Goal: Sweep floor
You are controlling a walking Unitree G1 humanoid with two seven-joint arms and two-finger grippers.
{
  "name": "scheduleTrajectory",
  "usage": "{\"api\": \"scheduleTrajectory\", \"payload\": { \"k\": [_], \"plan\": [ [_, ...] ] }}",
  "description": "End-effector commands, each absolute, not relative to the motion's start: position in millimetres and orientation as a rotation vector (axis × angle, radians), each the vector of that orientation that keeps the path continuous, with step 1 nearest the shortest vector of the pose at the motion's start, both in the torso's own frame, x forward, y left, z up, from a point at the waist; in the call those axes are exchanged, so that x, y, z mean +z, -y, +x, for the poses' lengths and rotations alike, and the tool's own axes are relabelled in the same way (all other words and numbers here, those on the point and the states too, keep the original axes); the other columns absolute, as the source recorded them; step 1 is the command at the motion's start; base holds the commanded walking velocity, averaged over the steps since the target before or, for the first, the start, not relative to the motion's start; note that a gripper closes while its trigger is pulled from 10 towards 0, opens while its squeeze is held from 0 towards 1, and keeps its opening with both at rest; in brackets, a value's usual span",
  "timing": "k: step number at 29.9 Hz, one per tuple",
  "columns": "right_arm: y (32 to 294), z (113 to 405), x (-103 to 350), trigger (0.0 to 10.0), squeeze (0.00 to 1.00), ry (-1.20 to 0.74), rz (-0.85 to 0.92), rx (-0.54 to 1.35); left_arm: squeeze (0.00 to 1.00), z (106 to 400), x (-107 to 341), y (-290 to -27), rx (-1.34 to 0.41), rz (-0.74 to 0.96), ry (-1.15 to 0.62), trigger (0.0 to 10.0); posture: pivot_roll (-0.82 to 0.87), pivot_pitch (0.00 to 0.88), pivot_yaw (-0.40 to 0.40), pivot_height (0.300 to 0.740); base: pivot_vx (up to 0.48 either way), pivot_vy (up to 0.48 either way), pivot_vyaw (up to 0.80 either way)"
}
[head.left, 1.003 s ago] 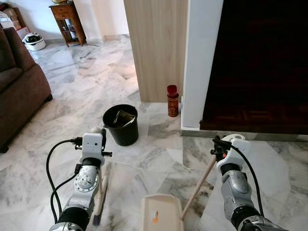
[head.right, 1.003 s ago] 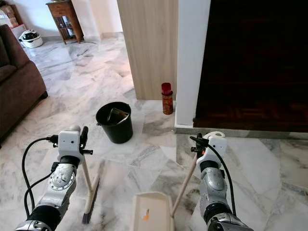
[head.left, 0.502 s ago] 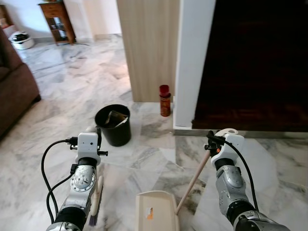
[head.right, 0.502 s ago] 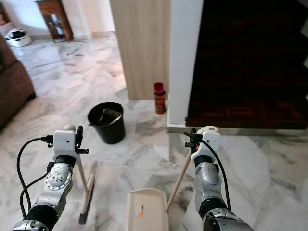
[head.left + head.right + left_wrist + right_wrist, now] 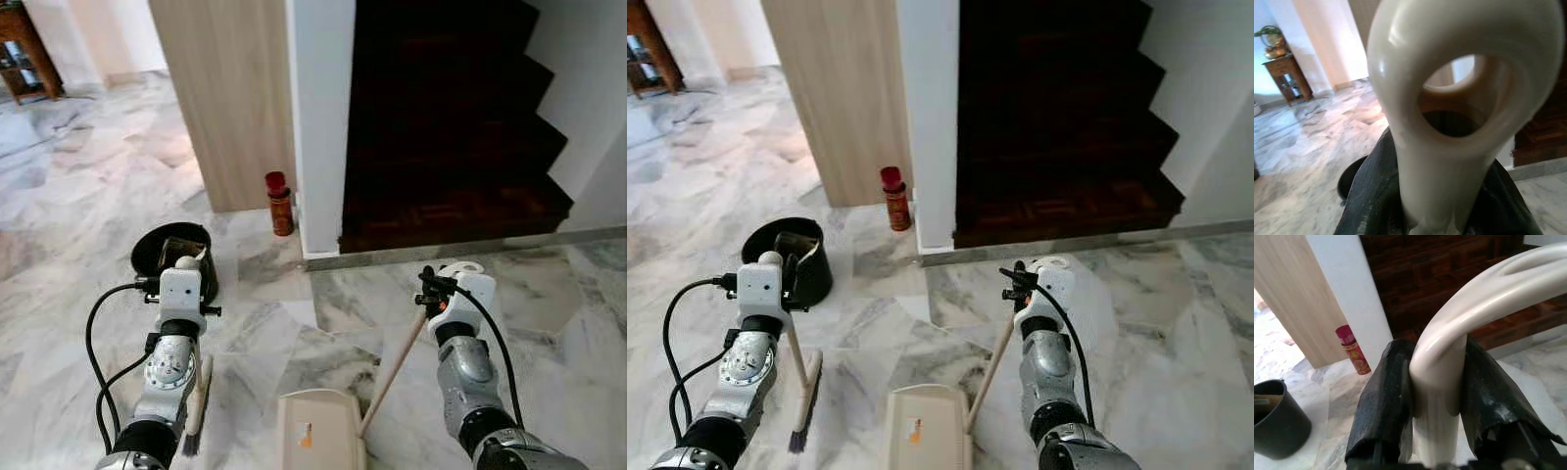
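The left gripper is clamped on the looped cream top of the broom, whose handle runs down to the bristles resting on the marble floor beside the left arm. The right gripper is pinched on the curved cream handle of the dustpan, which lies flat on the floor between the two arms. Ahead stand a black bucket, a red spray can by the white pillar, and dark wooden stairs.
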State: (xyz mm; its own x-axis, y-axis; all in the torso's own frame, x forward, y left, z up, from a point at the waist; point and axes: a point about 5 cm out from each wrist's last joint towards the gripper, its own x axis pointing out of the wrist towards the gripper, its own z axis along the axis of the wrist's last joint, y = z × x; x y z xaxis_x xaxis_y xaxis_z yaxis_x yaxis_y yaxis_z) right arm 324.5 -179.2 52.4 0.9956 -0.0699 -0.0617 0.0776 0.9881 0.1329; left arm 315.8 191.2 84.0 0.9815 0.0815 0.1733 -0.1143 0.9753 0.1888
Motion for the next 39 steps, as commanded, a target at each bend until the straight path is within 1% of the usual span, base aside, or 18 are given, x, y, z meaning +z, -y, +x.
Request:
{"api": "scheduleTrajectory", "payload": {
  "k": [1,12,16,19,26,31,34,39],
  "plan": [
    [175.7,329.5,60.4,10.0,0.0,-0.021,0.151,-0.076,0.0,316.8,94.8,-197.1,0.1,0.217,0.222,10.0,0.06,0.0,0.079,0.74,0.0,0.0,-0.8],
    [174.9,325.9,55.9,10.0,0.0,-0.031,0.157,-0.086,0.0,315.9,94.3,-197.9,0.088,0.228,0.216,10.0,0.06,0.0,0.096,0.74,0.0,0.0,-0.8],
    [175.0,326.2,56.3,10.0,0.0,-0.03,0.156,-0.086,0.0,317.2,94.0,-198.2,0.09,0.27,0.206,10.0,0.06,0.0,0.094,0.74,0.0,0.0,-0.8],
    [175.4,326.4,56.5,10.0,0.0,-0.03,0.156,-0.087,0.0,317.2,94.1,-197.8,0.091,0.265,0.208,10.0,0.07,0.0,0.091,0.74,0.0,-0.323,-0.8],
    [176.1,327.4,57.4,10.0,0.0,-0.032,0.155,-0.086,0.0,317.7,94.6,-198.7,0.102,0.274,0.207,10.0,0.07,0.0,0.087,0.74,0.0,0.0,-0.8],
    [177.1,327.9,58.0,10.0,0.0,-0.031,0.151,-0.086,0.0,318.2,95.4,-197.3,0.102,0.27,0.213,10.0,0.07,0.0,0.083,0.74,0.0,-0.37,-0.8],
    [178.4,328.3,58.5,10.0,0.0,-0.032,0.147,-0.085,0.0,318.4,95.4,-197.4,0.109,0.272,0.214,10.0,0.07,0.0,0.077,0.74,0.0,0.0,-0.8],
    [179.1,328.7,59.2,10.0,0.0,-0.03,0.142,-0.083,0.0,317.7,94.7,-197.0,0.11,0.269,0.214,10.0,0.06,0.0,0.076,0.74,0.0,-0.462,-0.8]
  ]
}}
